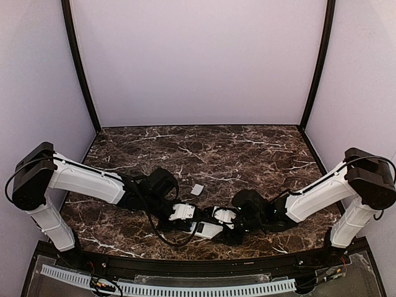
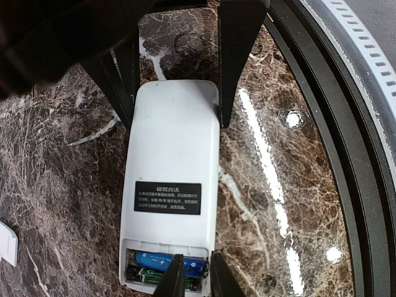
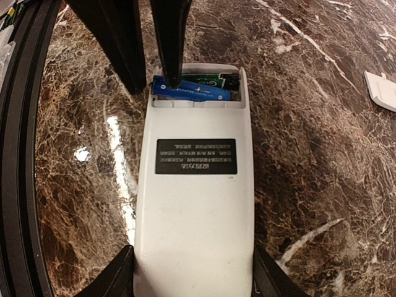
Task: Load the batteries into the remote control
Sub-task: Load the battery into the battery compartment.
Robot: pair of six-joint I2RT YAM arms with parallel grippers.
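right wrist view: the left gripper (image 3: 156,85) is narrowly parted and holds nothing. one tip presses the blue battery (image 3: 197,93) beside the second battery (image 3: 213,79) at the remote's (image 3: 195,210) 12 o'clock end. an off-centre push could pop it out or tip the remote. the right gripper (image 3: 193,263) clamps the 6 o'clock end.

Lying flat on the dark marbled table (image 1: 247,148): a white remote control (image 2: 173,204), back up, near the front edge; well apart, a small white cover (image 1: 197,190).
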